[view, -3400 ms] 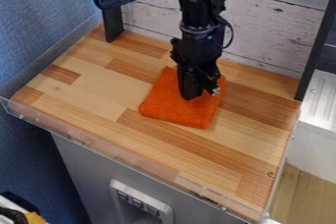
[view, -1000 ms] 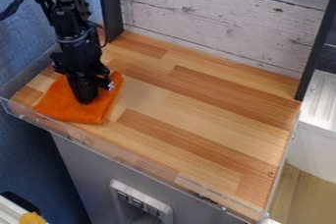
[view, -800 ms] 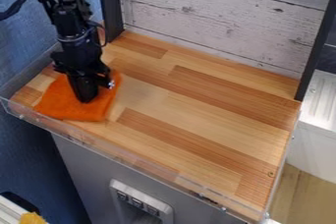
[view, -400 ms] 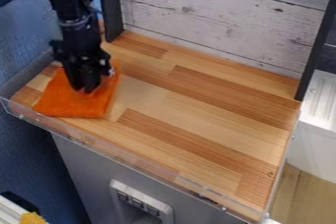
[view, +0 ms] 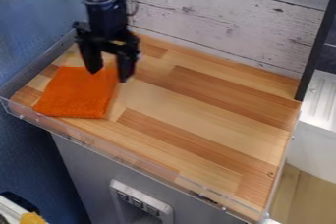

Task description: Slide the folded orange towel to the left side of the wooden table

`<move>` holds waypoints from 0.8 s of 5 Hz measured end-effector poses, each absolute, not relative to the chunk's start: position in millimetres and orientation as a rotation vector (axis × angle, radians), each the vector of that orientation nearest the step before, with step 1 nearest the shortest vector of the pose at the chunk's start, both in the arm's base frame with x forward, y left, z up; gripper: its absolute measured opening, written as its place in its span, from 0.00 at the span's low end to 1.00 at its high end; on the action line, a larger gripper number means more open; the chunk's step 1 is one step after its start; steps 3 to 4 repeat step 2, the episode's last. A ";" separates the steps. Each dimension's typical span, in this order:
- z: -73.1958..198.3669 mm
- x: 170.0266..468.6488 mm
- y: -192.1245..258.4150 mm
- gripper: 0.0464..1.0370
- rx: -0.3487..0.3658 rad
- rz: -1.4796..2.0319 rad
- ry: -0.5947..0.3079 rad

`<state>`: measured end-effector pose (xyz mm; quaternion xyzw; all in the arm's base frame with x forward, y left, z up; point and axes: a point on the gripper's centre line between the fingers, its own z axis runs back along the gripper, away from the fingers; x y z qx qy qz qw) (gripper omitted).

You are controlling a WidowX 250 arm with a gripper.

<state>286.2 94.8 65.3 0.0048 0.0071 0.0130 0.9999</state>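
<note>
Gripper (view: 109, 74) hangs upper left of frame, jaws spread; orange cloth (view: 77, 95) lies just below-left of them.

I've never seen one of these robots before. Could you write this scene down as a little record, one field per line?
Robot: one black arm, coming in from the top edge at upper left
Fingers: spread apart, pointing down, near the far edge of the cloth
Held: nothing seen between the fingers
Nearest thing: orange cloth
Cloth state: lying flat, roughly square
Cloth place: left part of the wooden surface
Front edge: clear strip
Behind: whitish plank wall
Right side: dark upright post
</note>
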 end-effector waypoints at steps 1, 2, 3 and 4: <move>67.7 294.7 62.9 0.96 0.013 0.021 0.009; 72.0 301.4 36.0 0.96 0.015 0.017 0.009; 72.0 301.4 36.0 0.96 0.015 0.017 0.009; 72.0 301.4 36.0 0.96 0.015 0.017 0.009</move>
